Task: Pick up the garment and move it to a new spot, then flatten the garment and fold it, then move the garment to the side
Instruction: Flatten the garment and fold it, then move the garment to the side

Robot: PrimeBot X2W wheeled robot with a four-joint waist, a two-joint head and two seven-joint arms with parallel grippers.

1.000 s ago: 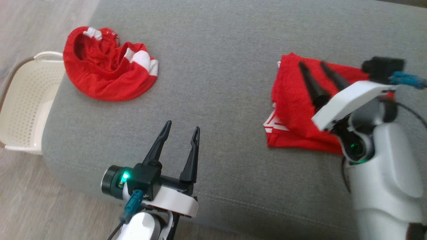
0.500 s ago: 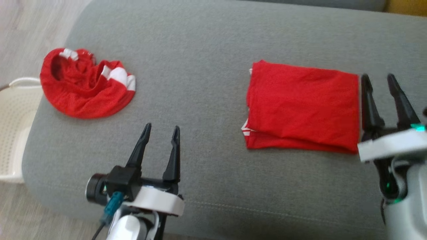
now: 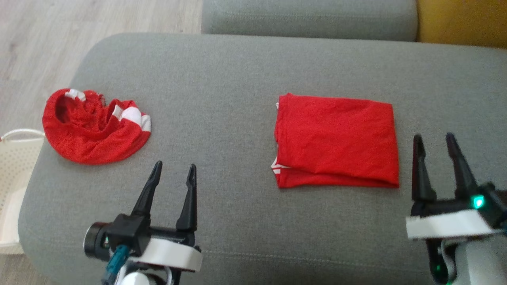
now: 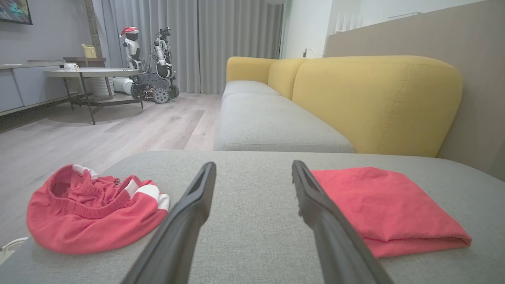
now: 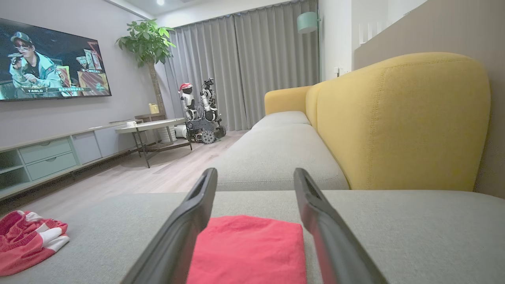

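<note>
The crumpled garment (image 3: 93,134) lay ahead-left of your left fingers (image 3: 189,198), the nearer pair; the folded garment (image 3: 336,138) lay near your right fingers (image 3: 420,170). Both stood spread.

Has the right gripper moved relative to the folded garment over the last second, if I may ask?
Yes. The right gripper was over the folded red garment; it has drawn back off it, now hovering apart from its right edge, jaws open.
</note>
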